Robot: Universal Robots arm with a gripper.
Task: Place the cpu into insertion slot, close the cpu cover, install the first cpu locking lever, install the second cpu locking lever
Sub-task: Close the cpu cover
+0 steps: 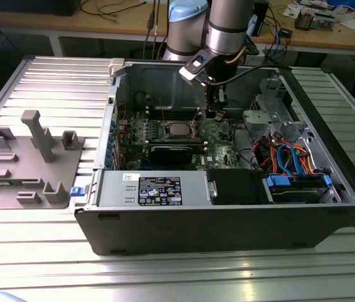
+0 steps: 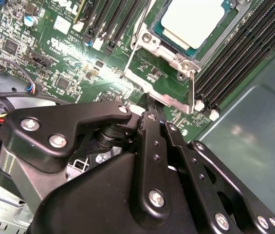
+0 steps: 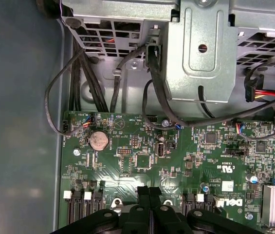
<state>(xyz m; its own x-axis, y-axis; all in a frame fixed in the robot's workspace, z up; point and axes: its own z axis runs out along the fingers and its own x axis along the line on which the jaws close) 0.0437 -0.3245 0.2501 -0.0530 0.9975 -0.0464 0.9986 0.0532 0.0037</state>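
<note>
Nearby, cpu, apart from claw.

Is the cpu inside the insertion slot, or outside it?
Inside. In the second wrist view the cpu lies flat within the silver rim of the insertion slot; the exterior view shows it seated there too.

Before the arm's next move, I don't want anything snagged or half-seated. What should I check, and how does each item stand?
1. cpu lying flat: ok.
2. cpu cover down around it: not ok, still raised.
3. Locking lever latched: cannot tell.
4. Gripper jaws shut: ok.
5. Black cables apart from the gripper: ok.
</note>
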